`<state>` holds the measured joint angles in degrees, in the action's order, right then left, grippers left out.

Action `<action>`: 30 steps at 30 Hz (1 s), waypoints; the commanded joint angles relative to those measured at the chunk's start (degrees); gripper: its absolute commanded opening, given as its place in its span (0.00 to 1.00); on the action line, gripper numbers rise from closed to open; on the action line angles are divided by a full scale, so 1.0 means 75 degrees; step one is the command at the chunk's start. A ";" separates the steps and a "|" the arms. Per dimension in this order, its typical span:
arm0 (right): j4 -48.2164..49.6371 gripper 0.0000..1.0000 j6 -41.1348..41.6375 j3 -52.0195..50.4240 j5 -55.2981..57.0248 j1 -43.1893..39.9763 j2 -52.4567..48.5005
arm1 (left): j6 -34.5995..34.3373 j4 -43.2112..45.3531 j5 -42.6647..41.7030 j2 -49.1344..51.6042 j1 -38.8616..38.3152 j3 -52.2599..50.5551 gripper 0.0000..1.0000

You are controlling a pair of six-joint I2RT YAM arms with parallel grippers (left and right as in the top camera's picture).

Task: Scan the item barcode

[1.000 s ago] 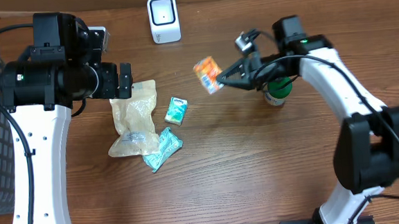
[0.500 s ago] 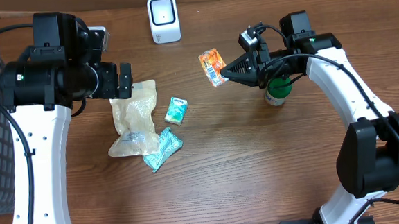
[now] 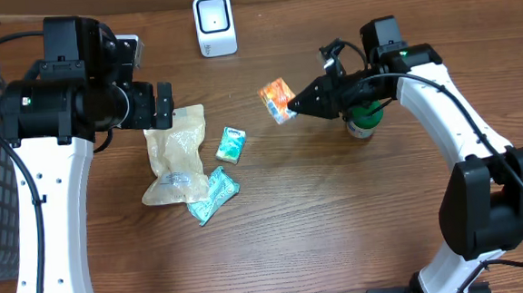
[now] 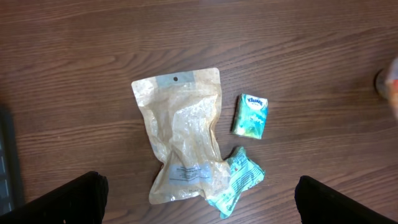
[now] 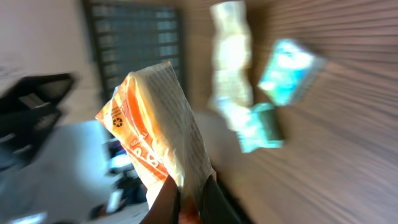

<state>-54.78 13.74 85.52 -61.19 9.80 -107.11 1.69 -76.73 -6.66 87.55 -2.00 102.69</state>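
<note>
The right gripper (image 3: 297,104) is pressed together on one edge of the orange packet (image 3: 277,100) and holds it in the air above the table (image 3: 338,214), just left of the can (image 3: 362,122). The packet sticks out past the fingertips, its long axis tilted and running mostly across the line of the gripper. The scanner (image 3: 214,24) stands at the far edge, well apart from the packet, farther from the robot and off to its left. So the right arm is the one placed to do the presenting. I'd guess the printed face has to be carried that way and turned toward the scanner's dark window; I can't make out where the barcode sits. The left gripper (image 3: 163,103) is spread wide and holds nothing; it hangs over the pouch (image 3: 176,156).
</note>
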 commanded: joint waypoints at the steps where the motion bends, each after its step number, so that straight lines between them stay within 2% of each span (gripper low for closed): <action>1: -0.0254 0.04 0.0055 0.0291 0.1967 0.0286 0.0102 | 0.0122 0.0009 -0.0052 0.0020 0.0012 0.0125 1.00; 7: -0.0309 0.04 0.0064 0.0463 0.2731 0.0673 0.0102 | 0.0122 0.0009 -0.0052 0.0020 0.0012 0.0125 0.99; 30: -0.0178 0.04 0.0175 0.0463 0.3416 0.0901 0.0102 | 0.0122 0.0009 -0.0052 0.0012 0.0015 0.0125 1.00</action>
<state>-56.49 15.00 87.18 -36.75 16.27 -107.11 1.69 -76.73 -6.66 87.55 -2.00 102.69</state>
